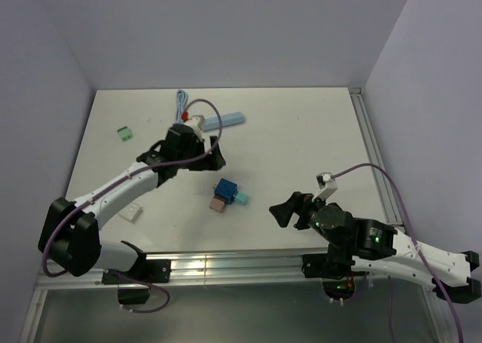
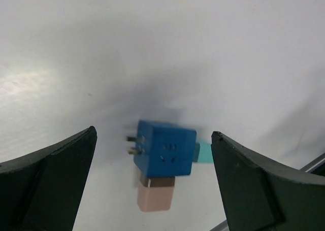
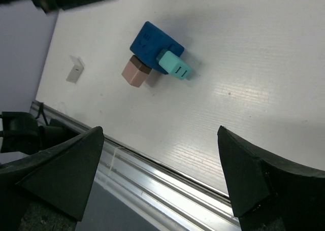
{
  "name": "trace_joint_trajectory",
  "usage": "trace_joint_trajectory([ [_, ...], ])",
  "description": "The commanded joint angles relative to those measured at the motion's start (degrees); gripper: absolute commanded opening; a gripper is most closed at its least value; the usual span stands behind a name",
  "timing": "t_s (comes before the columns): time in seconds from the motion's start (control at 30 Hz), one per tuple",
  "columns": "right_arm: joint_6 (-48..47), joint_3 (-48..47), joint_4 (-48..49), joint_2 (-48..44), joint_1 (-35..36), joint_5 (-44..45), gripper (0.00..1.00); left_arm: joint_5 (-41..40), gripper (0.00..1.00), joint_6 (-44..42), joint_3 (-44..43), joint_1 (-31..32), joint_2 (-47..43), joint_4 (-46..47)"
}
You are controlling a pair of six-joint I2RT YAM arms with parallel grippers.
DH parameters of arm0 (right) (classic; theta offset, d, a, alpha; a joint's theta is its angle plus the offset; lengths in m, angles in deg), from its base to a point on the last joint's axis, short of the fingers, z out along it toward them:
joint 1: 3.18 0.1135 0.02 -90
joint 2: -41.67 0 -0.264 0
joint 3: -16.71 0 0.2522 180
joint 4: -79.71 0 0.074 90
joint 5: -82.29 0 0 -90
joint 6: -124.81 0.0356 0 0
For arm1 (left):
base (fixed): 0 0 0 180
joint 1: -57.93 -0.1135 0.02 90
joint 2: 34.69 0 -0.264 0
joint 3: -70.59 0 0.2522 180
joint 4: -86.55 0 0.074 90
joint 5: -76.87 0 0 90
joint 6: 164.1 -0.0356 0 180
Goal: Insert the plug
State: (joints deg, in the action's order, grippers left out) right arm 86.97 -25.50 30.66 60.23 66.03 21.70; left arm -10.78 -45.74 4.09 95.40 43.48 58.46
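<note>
A blue socket cube [image 1: 226,189] lies mid-table with a pink plug [image 1: 218,204] and a teal plug [image 1: 242,199] seated in two of its sides. In the left wrist view the cube [image 2: 166,148] shows two metal prongs on its left, the pink plug [image 2: 155,195] below and the teal plug [image 2: 204,152] at right. My left gripper [image 1: 214,152] is open and empty, up-left of the cube. My right gripper [image 1: 284,213] is open and empty, to the cube's right. The right wrist view shows the cube [image 3: 155,45], the teal plug [image 3: 174,65] and the pink plug [image 3: 135,73].
A green connector [image 1: 125,134] lies at far left. A light blue strip [image 1: 226,120] and a blue cable lie at the back. A small white block [image 1: 132,212] sits near the left front. A metal rail [image 1: 226,264] runs along the near edge.
</note>
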Motion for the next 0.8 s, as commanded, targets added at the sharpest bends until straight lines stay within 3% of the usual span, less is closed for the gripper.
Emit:
trace_joint_trajectory([
  [0.0,-0.3,-1.8,1.3,3.6,-0.1,2.2,1.00,12.4,0.99,2.2,-4.2,-11.1,-0.1,-0.3],
  [0.1,-4.3,-2.6,5.0,8.4,-0.6,0.1,1.00,15.6,1.00,4.0,-4.5,-19.0,-0.9,3.2],
  [0.17,-7.6,-3.1,7.5,13.2,-1.8,-3.7,1.00,10.2,0.99,5.7,-7.9,-21.6,0.9,1.1],
  [0.3,-15.8,-5.3,12.1,22.1,-11.3,-16.1,1.00,-0.7,0.99,4.3,-15.6,-25.8,6.3,-9.9],
  [0.33,-18.8,-5.7,13.8,24.6,-14.9,-17.7,1.00,-6.7,0.99,4.1,-16.5,-25.9,7.2,-11.7],
  [0.4,-22.7,-7.2,14.9,27.0,-17.3,-21.4,1.00,-12.2,0.94,5.0,-18.6,-25.9,9.4,-16.8],
  [0.47,-23.2,-8.4,15.2,29.6,-19.9,-24.9,0.99,-20.0,0.92,11.4,-17.6,-25.9,10.1,-20.3],
  [0.63,-22.7,-7.0,19.2,30.6,-23.0,-35.7,0.98,-23.2,1.00,22.8,-10.0,-26.0,6.1,-23.8],
  [0.73,-22.5,-5.8,20.1,30.9,-23.0,-37.1,0.97,-20.8,0.99,19.7,-10.7,-29.9,8.8,-20.7],
  [0.77,-22.5,-5.7,20.3,31.1,-23.1,-37.2,0.97,-19.6,0.99,16.0,-14.8,-31.6,11.1,-21.4],
])
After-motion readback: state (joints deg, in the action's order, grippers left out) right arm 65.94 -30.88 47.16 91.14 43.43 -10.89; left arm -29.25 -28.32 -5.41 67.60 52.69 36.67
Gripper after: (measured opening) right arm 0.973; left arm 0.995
